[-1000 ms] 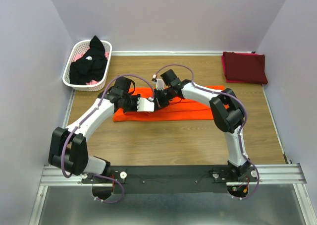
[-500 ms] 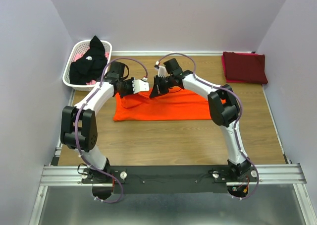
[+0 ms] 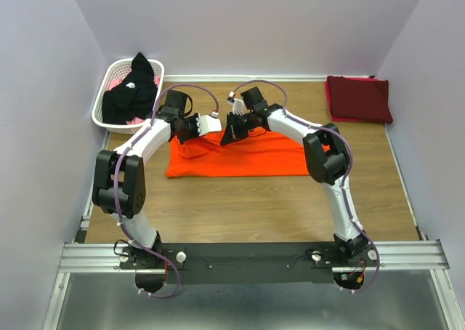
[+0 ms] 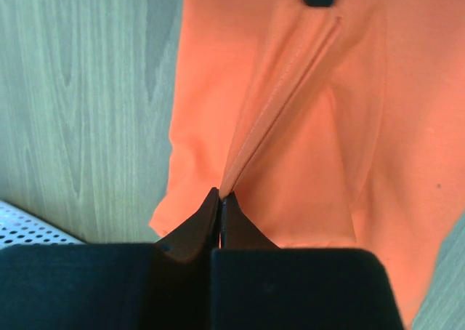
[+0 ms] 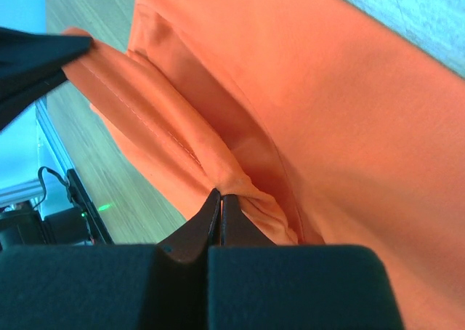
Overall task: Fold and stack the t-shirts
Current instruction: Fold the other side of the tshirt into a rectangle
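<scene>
The counter [image 3: 254,206] is covered centrally by the orange t-shirt [image 3: 251,161]; the maroon t-shirt [image 3: 357,99] is laid folded at the far right corner, the black t-shirt [image 3: 134,91] heaped in the basket [image 3: 100,106]. 1 raised orange fold is clamped by the left gripper [image 4: 220,197] and the right gripper [image 5: 220,196].

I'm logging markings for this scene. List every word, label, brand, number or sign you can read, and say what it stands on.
No readable text in any view.
The orange t-shirt, the maroon t-shirt and the white basket show no print.
A small pale patch on the black t-shirt may be a tag: too small to read.
</scene>
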Motion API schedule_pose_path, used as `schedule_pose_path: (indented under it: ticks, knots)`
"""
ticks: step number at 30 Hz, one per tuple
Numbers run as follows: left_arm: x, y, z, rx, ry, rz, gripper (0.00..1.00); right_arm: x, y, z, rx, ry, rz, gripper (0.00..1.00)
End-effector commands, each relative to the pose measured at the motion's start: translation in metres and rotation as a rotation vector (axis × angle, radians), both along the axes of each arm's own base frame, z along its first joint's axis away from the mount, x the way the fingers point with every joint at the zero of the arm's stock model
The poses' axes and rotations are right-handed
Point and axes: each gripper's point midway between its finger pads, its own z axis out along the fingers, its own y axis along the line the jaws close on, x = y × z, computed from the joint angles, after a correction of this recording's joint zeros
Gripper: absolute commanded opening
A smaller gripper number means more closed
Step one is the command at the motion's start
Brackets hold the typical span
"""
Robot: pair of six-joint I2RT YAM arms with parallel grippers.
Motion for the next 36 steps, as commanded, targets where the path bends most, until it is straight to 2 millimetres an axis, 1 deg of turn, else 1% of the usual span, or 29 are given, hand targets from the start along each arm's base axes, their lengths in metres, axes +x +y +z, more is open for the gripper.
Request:
schedule_pose_path:
  ticks: [1,2,5,10,12,14,15,17,22,27,32,33,36]
  knots:
    - [0.023,0.004,0.024,0.017,-0.115,0.080,0.00,-0.007,-0.008,-0.002,-0.009,0.034,0.001,0.01]
    - [0.029,0.003,0.026,0.029,-0.147,0.088,0.00,-0.006,-0.010,-0.003,-0.009,0.035,-0.003,0.01]
    - [0.037,0.000,0.026,0.039,-0.178,0.090,0.00,-0.006,-0.012,-0.002,-0.008,0.047,-0.015,0.01]
    - [0.048,-0.004,0.022,0.053,-0.200,0.089,0.00,-0.006,-0.017,-0.006,-0.013,0.071,-0.033,0.00]
    - [0.052,-0.004,0.020,0.064,-0.210,0.098,0.00,-0.004,-0.020,-0.008,-0.013,0.078,-0.041,0.01]
    - [0.059,-0.002,0.023,0.077,-0.248,0.118,0.00,-0.003,-0.021,-0.009,-0.012,0.086,-0.046,0.01]
    - [0.059,-0.003,0.021,0.082,-0.254,0.123,0.00,-0.003,-0.023,-0.012,-0.015,0.094,-0.050,0.00]
    - [0.064,-0.002,0.025,0.084,-0.286,0.136,0.00,-0.003,-0.023,-0.013,-0.009,0.106,-0.050,0.01]
    - [0.069,-0.002,0.019,0.094,-0.287,0.162,0.00,0.001,-0.026,-0.014,0.001,0.126,-0.063,0.01]
    - [0.063,-0.001,0.019,0.085,-0.258,0.177,0.00,0.002,-0.027,-0.014,0.011,0.142,-0.064,0.01]
    - [0.050,0.006,0.023,0.090,-0.236,0.211,0.00,-0.002,-0.030,-0.015,0.013,0.153,-0.059,0.00]
    - [0.046,0.005,0.025,0.076,-0.229,0.220,0.00,-0.003,-0.030,-0.014,0.018,0.157,-0.056,0.01]
    - [0.036,0.002,0.023,0.048,-0.181,0.238,0.00,-0.007,-0.031,-0.018,0.016,0.169,-0.050,0.01]
